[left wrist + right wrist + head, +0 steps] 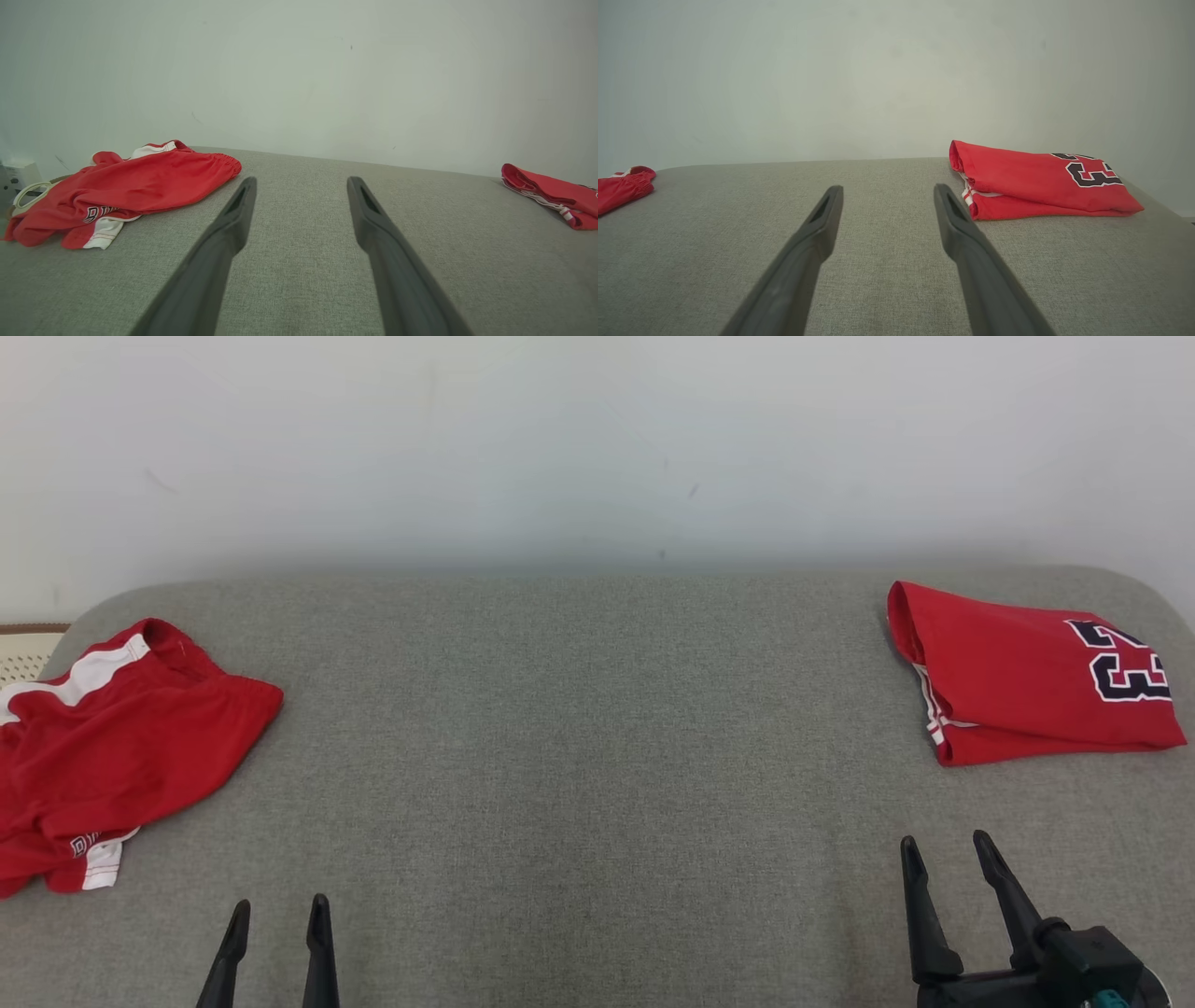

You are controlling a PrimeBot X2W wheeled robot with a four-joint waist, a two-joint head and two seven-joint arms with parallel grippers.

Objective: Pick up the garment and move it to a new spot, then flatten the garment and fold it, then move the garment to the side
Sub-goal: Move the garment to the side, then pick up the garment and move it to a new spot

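Head view showed me the left gripper and the right gripper at the near edge of the grey cushion, both with fingers spread and nothing between them. The crumpled red garment lay at the cushion's far left, apart from the left gripper, white trim showing. The folded red garment, its number facing up, sat far right, beyond the right gripper.
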